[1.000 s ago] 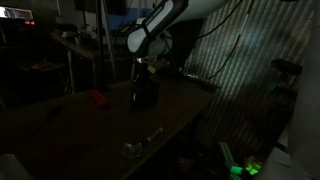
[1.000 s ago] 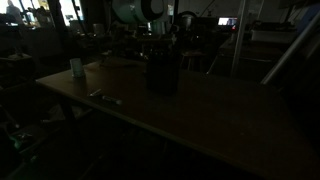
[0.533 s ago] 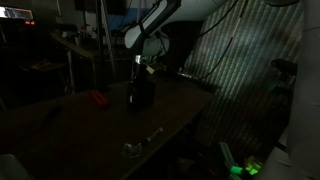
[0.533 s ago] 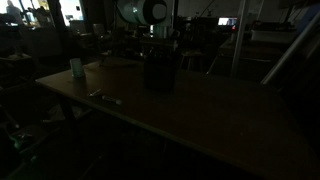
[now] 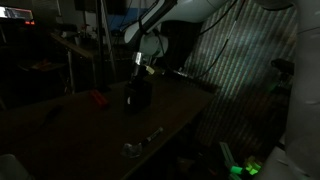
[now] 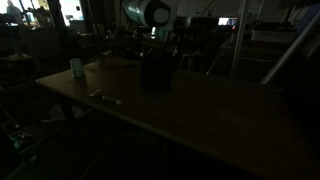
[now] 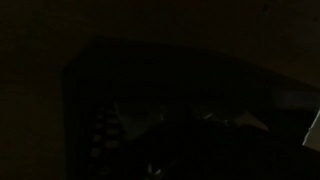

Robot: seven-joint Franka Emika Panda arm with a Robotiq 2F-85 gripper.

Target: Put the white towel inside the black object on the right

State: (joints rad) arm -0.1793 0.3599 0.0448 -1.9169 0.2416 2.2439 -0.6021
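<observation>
Directly below the closed jaws, the small black boxy upright container (image 5: 137, 95) is seen on the dark table (image 5: 172, 113), its long axis vertical. Faint pale wrinkled cloth, judged the white towel (image 7: 130, 122), is glimpsed beneath the jaws; any grip on it cannot be told. The arm is angled steeply downward.

Upright on the table (image 5: 185, 105), toward its far side: the container (image 5: 138, 94). Directly above the container's top, the gripper (image 5: 140, 71). Left of the container and near it, a small flat item (image 5: 97, 98). Well apart from the container, by the table's near edge, a small metal piece (image 5: 140, 146). In the wrist view, low inside the container's mouth, possibly the towel (image 7: 130, 120).
</observation>
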